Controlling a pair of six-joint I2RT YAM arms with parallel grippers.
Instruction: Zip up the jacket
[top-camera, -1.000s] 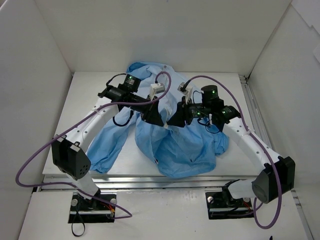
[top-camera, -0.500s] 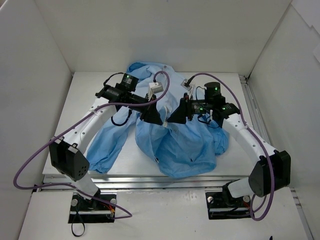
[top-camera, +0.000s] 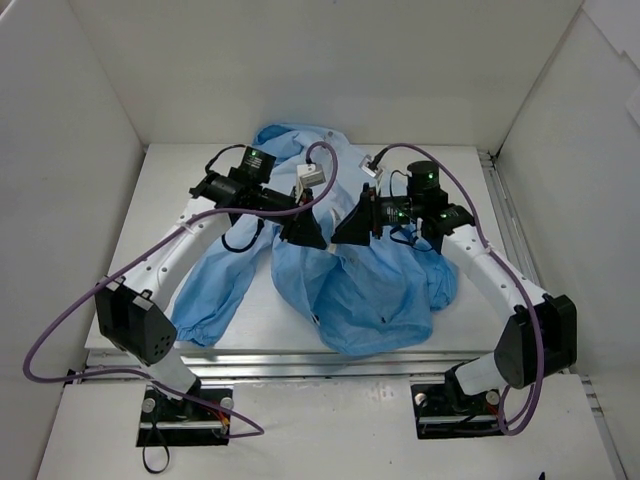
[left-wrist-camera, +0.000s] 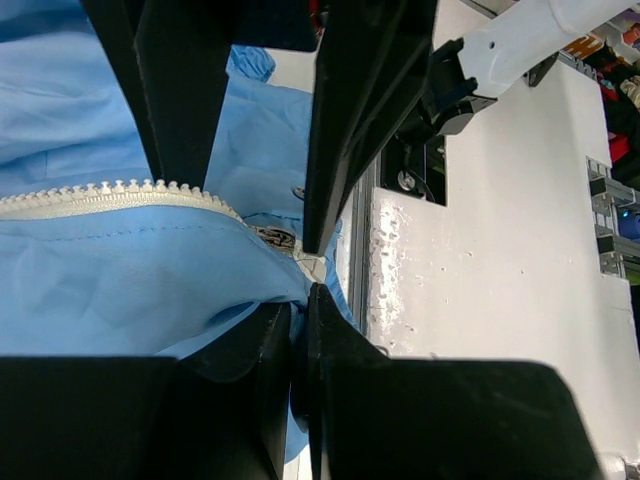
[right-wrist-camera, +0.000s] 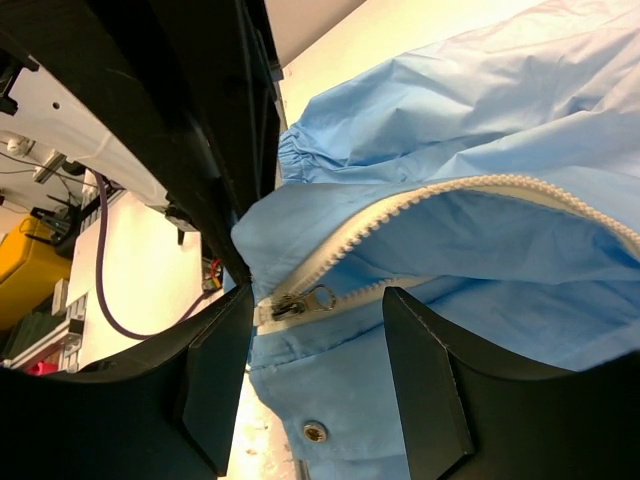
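Jacket, white zipper, left claw pinching it

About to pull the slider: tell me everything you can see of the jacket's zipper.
The zipper is white, with small plastic-looking teeth, sewn into the thin light-blue jacket. It is undone as far as shows: its two rows meet only at the metal slider near the hem and spread apart beyond it. A small ring pull lies beside the slider. The right gripper stands open, its fingers either side of the slider; the left gripper is shut on the fabric close by.
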